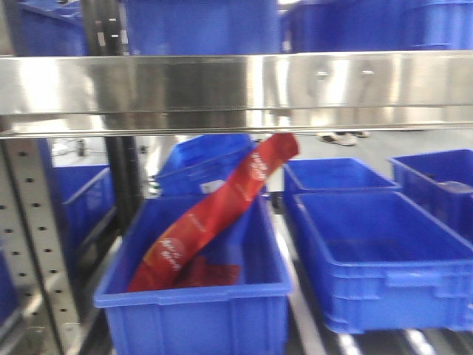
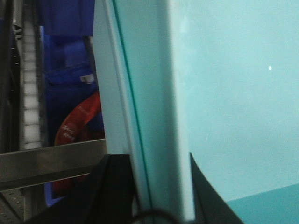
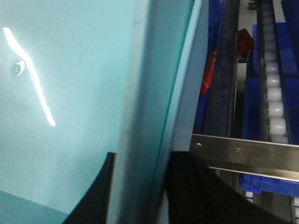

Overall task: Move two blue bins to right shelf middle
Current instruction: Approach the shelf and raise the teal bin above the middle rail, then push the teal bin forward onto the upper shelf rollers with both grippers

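Observation:
Both wrist views are filled by a smooth pale teal-blue bin wall (image 2: 233,93) (image 3: 70,70), which I take for one of the blue bins. My left gripper (image 2: 154,163) is shut on that bin's rim, one black finger (image 2: 117,186) on each side. My right gripper (image 3: 145,161) clamps the opposite rim the same way, its outer finger (image 3: 187,186) dark beside the wall. Neither gripper nor the held bin shows in the front view. There, darker blue bins sit on the shelf level ahead: one at front left (image 1: 194,310), one at front right (image 1: 384,274).
A shiny steel shelf beam (image 1: 236,92) crosses the front view, with more blue bins (image 1: 199,26) above it. A long red packet (image 1: 214,214) leans out of the front-left bin. Perforated uprights (image 1: 37,244) stand left. Roller tracks (image 3: 275,102) and a steel rail (image 3: 243,151) lie close beside the held bin.

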Available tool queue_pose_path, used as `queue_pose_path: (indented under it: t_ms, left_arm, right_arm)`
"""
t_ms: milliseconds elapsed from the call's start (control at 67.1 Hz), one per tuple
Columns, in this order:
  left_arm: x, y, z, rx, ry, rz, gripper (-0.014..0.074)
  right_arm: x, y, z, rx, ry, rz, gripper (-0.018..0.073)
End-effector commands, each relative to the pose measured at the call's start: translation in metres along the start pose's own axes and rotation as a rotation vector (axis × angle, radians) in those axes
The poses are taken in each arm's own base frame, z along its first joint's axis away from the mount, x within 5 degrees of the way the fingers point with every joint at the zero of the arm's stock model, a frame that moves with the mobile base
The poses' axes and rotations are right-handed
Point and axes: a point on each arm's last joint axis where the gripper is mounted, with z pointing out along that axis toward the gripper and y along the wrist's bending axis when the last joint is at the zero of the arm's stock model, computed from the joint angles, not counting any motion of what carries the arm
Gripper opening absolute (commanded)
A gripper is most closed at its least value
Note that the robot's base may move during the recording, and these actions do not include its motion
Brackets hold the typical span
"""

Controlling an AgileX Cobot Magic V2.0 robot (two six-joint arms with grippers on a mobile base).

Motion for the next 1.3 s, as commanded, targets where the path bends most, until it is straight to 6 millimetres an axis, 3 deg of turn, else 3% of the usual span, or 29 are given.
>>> queue_pose_path:
  t_ms: [0,1282]
  left_arm:
    - [-0.0106,-0.0014,-0.0131,0.012,-0.102,0.015,-0.0111]
    - [-0.0106,-0.0014,-0.0131,0.012,-0.102,0.015,-0.0111]
  right_arm:
    - [-0.0129,-0.0021,-0.0097,0.029,-0.117,-0.039,-0.0159]
    - [-0.0129,-0.0021,-0.0097,0.029,-0.117,-0.039,-0.0159]
